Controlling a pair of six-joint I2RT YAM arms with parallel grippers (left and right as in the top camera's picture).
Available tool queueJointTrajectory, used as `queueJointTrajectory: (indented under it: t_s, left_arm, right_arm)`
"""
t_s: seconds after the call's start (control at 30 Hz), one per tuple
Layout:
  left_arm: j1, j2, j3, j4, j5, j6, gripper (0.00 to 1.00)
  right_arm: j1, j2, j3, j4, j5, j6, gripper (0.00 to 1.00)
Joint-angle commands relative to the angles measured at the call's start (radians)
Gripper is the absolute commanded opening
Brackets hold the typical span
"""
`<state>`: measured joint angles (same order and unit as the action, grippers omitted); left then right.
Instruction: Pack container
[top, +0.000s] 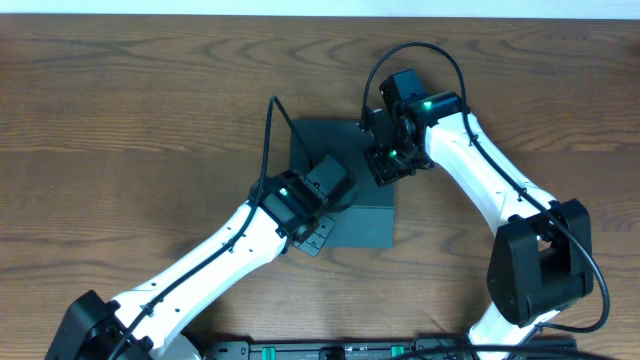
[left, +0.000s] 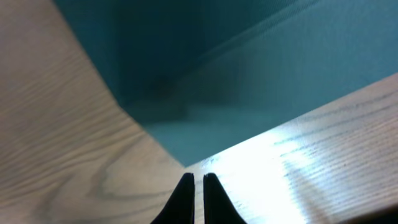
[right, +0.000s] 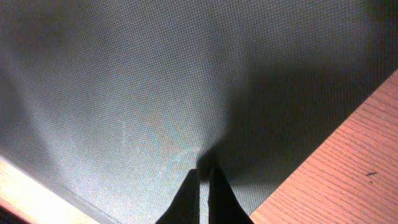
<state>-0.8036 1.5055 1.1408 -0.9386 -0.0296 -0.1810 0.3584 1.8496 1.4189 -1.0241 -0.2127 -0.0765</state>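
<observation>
Overhead
- container (top: 360, 222): a dark teal-green box lying flat on the tabletop (top: 120, 110), about mid-width and a little toward the far side. Much of its top is hidden under the two wrists.
- left arm (top: 200, 260): white, stretched from the near-left corner up to the box.
- left gripper (top: 316, 232): at the container's near-left edge. The state of its jaws cannot be told from above.
- right arm (top: 480, 170): white, bent in from the near right.
- right gripper (top: 385, 165): over the container's right part, with a green light on its body. Its jaws are hidden from this side.

Left wrist
- container (left: 249, 56): blurred teal that fills the upper frame, with one corner pointing down at the fingertips.
- left gripper (left: 194, 186): the jaws are almost pressed together, with only a thin slit between them and nothing in it. The tips are just beside the box's corner, over bare wood.
- tabletop (left: 56, 137): pale wood grain on both sides of the corner, with bright glare on the right.

Right wrist
- container (right: 124, 93): looks grey here, with a fine woven texture. It covers most of the frame and has a dark shadow on the right.
- right gripper (right: 203, 177): the jaws are drawn nearly together, with a thin slit between them and nothing seen held. The tips are at the box's surface, but whether they touch it cannot be told.
- tabletop (right: 348, 162): reddish-brown wood at the lower right, and a thin strip at the lower left.
</observation>
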Motion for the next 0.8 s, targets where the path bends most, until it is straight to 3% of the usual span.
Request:
queueJointTrajectory:
  t_s: [0.0, 0.47, 0.77]
  left_arm:
    - [-0.003, -0.006, -0.057, 0.056, 0.043, -0.016, 0.06]
    - [-0.003, -0.006, -0.259, 0.343, 0.042, -0.042, 0.06]
    - [0.014, 0.029, -0.32, 0.534, -0.104, -0.042, 0.06]
  right_arm:
    - [-0.013, 0.036, -0.036, -0.006, 0.059, 0.013, 0.01]
    - [-0.013, 0.036, -0.036, -0.027, 0.059, 0.02, 0.01]
    - [-0.01, 0.036, -0.036, -0.05, 0.051, 0.02, 0.01]
